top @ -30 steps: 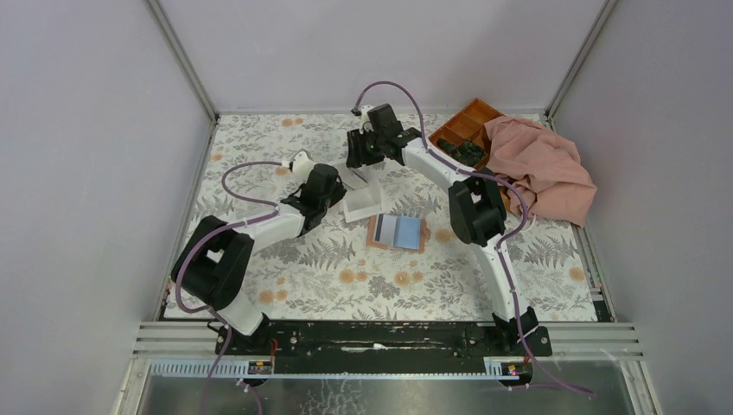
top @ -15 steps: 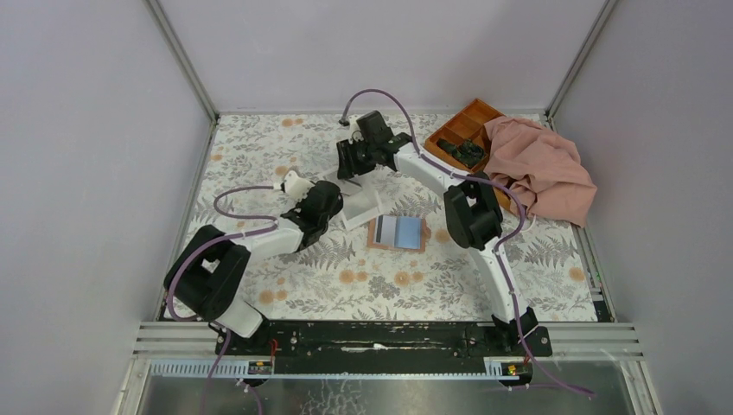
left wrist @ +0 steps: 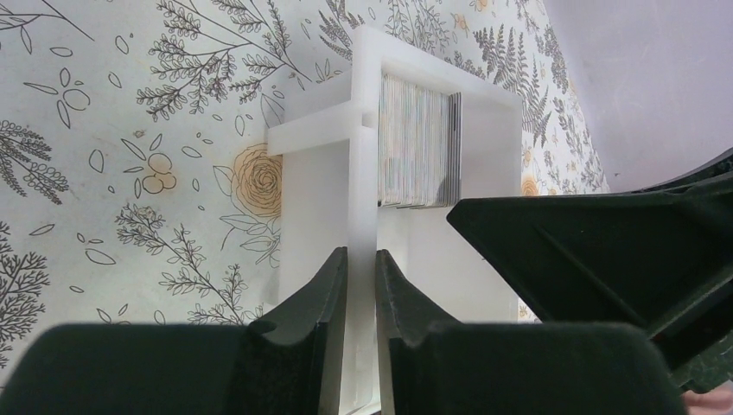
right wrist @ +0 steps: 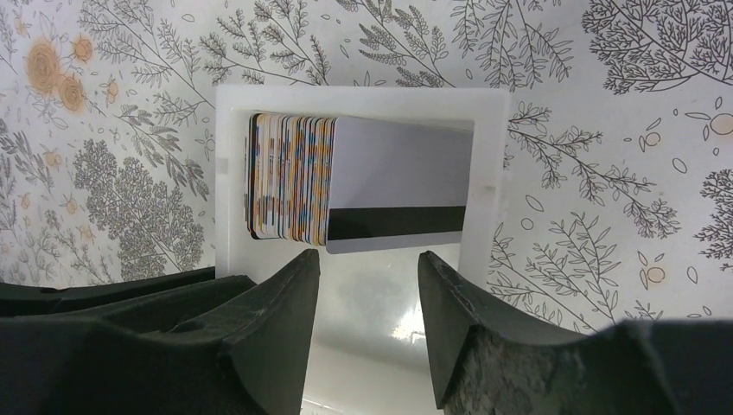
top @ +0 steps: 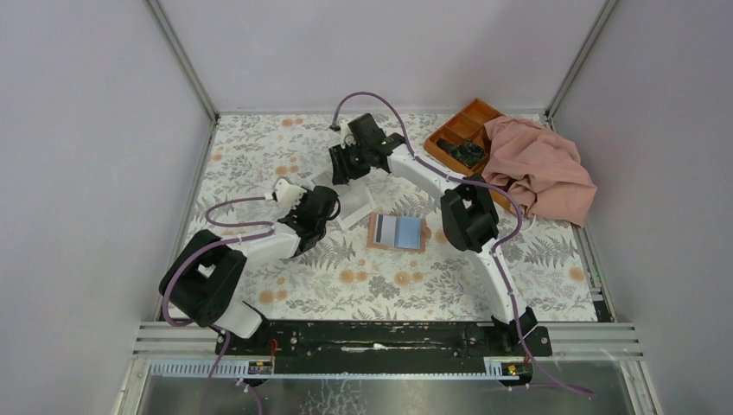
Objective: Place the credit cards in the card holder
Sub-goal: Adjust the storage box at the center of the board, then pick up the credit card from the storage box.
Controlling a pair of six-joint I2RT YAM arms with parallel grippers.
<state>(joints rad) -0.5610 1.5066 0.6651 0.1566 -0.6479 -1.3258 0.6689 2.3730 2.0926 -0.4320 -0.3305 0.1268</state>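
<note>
The tan-brown card holder [top: 378, 233] lies open on the flowered table, with blue-grey credit cards [top: 399, 230] lying flat on it. To its left stands a white box [top: 361, 210]. My left gripper [left wrist: 361, 264] is shut on a wall of the white box [left wrist: 363, 173]. More cards [left wrist: 419, 143] stand on edge inside it. My right gripper [right wrist: 369, 285] hangs open just above the box [right wrist: 363, 99], holding nothing. Below it the stack of cards [right wrist: 290, 177] shows its coloured edges, and a grey card with a black stripe [right wrist: 398, 186] leans at its right end.
An orange compartment tray [top: 462, 130] holding dark items sits at the back right, partly under a crumpled pink cloth [top: 540, 169]. Grey walls close the table on three sides. The right gripper's dark fingers [left wrist: 605, 251] show at the right of the left wrist view.
The right gripper has swung left and nearer, coming over the white box. The left arm has shifted left and nearer, still holding the box wall, and the box has turned slightly.
</note>
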